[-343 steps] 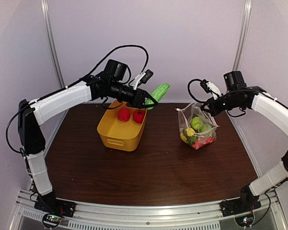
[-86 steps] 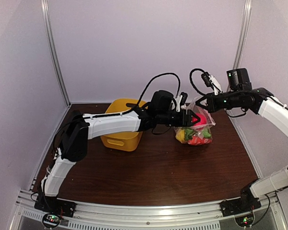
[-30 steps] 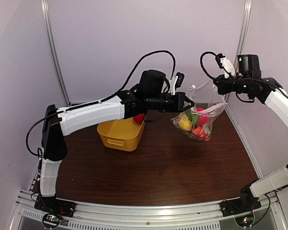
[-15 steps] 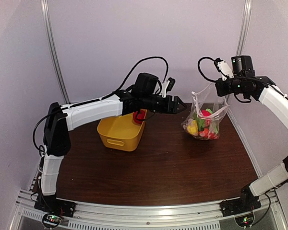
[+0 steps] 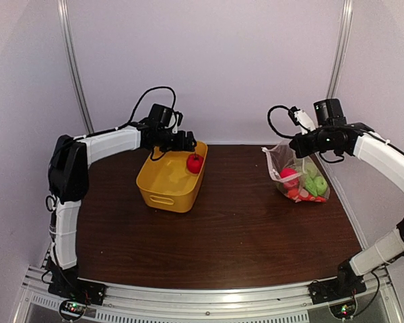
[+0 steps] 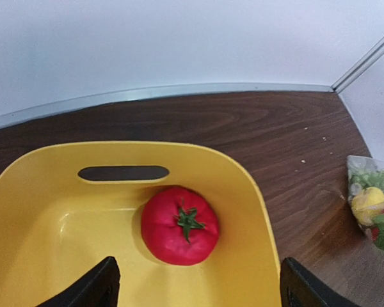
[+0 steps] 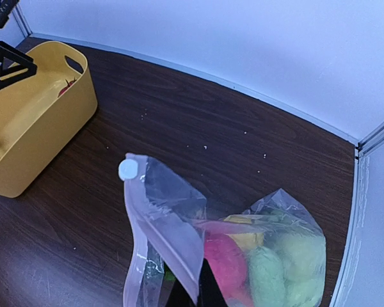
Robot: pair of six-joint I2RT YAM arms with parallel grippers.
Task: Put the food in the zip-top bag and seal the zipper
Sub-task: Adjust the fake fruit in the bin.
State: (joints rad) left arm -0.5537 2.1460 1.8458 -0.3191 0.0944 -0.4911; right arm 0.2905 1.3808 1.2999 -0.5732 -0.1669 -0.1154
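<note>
Dark table point(image 5: 242, 229); tomato point(image 6: 179, 225) ahead of left claw point(image 6: 198, 283)

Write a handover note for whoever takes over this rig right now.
Left gripper: open, empty, above the yellow basket.
Right gripper: shut on the zip-top bag at its mouth edge, holding it upright.
Done: red, yellow and green food is in the bag.
Left: one red tomato lies in the basket and needs bagging. Then seal the zipper, not yet closed.
</note>
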